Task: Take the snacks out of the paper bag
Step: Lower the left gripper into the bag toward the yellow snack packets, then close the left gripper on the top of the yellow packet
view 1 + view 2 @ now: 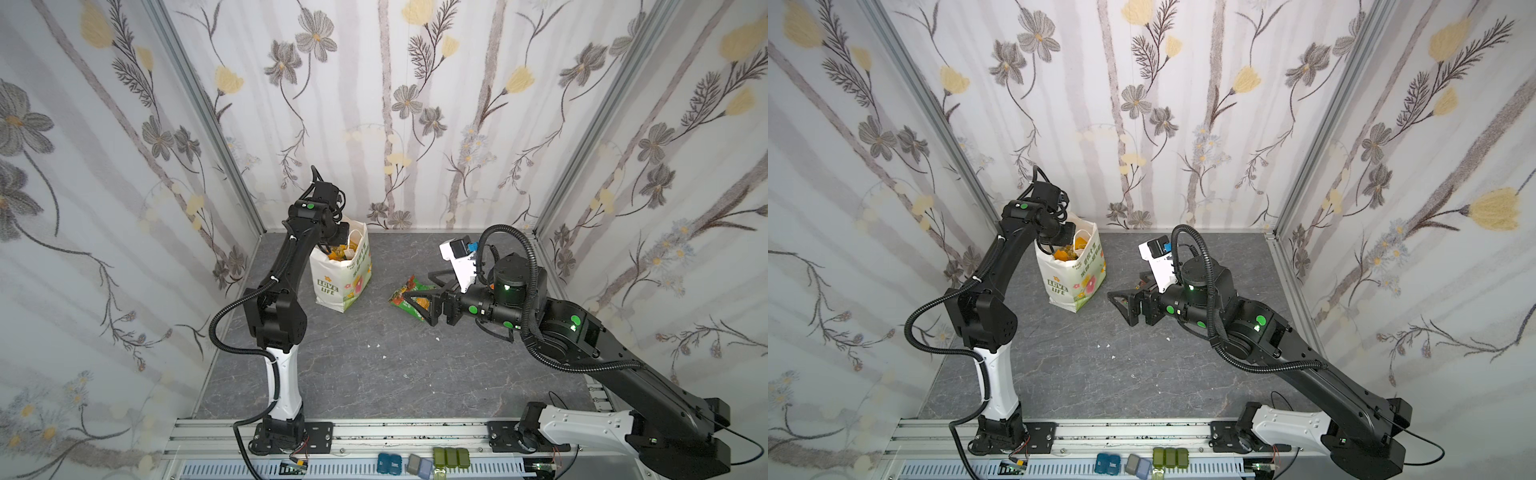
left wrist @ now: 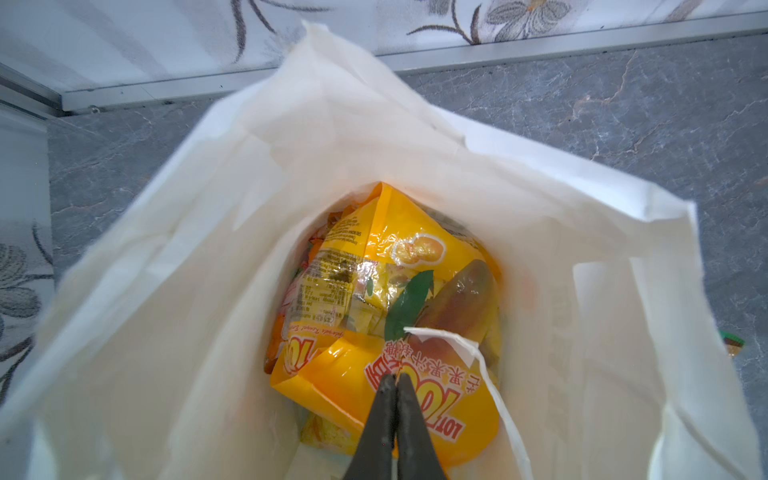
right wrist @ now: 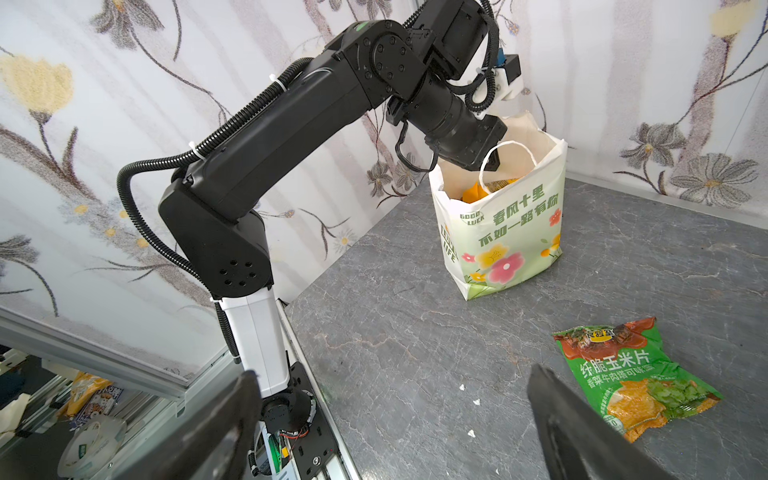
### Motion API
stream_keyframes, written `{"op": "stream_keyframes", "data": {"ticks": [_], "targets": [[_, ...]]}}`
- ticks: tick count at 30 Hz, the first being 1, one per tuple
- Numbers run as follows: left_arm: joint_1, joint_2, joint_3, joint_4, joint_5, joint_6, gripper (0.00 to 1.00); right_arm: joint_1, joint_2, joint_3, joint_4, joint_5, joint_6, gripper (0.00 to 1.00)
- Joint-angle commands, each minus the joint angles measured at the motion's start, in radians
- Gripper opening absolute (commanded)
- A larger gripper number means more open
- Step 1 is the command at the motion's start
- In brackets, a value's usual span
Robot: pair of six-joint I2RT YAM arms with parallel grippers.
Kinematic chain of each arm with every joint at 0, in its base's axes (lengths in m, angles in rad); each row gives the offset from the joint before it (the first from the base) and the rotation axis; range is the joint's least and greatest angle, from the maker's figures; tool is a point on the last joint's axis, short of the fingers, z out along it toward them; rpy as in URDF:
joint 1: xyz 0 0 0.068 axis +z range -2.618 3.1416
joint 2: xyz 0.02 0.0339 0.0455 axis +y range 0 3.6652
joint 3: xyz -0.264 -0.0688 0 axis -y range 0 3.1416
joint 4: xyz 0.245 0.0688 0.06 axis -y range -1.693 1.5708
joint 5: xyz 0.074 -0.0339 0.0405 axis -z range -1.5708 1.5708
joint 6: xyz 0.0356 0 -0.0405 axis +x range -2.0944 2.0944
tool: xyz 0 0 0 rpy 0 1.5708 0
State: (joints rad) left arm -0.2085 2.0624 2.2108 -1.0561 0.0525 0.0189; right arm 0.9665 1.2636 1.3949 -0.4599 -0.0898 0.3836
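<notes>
One snack is out already. The crinkly green foil packet (image 3: 636, 374) lies flat on the grey stone-look desk (image 3: 415, 332). It is well apart from the tall white paper bag with green words and bright flowers (image 3: 503, 241).

The right claw (image 3: 390, 376) hangs high over the desk just beside the green packet and points toward the bag. It is spread wide and holds nothing.

Farther back, the bag stands upright with its top open. The left claw (image 2: 394, 380) reaches down inside the bag. Its two sides are pressed tight together. The tips touch a shiny golden-yellow foil packet with a big "100" on it (image 2: 340, 386). I cannot tell if a bit of the foil is pinched between them.

Deeper in the bag sits a crinkly yellow foil packet (image 2: 407, 232). More packets may hide under these two.

So I think the job has only just started. One packet is out, and all the others in the bag must be lifted out.
</notes>
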Motion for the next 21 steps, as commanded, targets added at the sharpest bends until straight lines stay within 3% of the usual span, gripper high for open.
{"op": "stream_keyframes", "data": {"ticks": [1, 7, 10, 14, 21], "targets": [[0.0, -0.01, 0.031, -0.022, -0.033, -0.002, 0.0, 0.002, -0.003, -0.005, -0.002, 0.012, 0.0, 0.99], [0.0, -0.01, 0.061, -0.027, -0.043, 0.002, 0.0, 0.002, -0.01, -0.013, 0.002, 0.015, -0.002, 0.99], [0.0, 0.014, 0.061, -0.052, 0.007, 0.02, 0.0, 0.002, -0.015, -0.017, 0.004, 0.012, -0.002, 0.99], [-0.003, 0.103, 0.073, -0.112, -0.015, 0.031, 0.36, 0.003, -0.026, -0.035, 0.016, 0.008, 0.001, 0.99], [-0.014, 0.107, -0.049, -0.031, 0.027, 0.031, 0.68, 0.003, -0.032, -0.043, 0.006, 0.018, -0.002, 0.99]]}}
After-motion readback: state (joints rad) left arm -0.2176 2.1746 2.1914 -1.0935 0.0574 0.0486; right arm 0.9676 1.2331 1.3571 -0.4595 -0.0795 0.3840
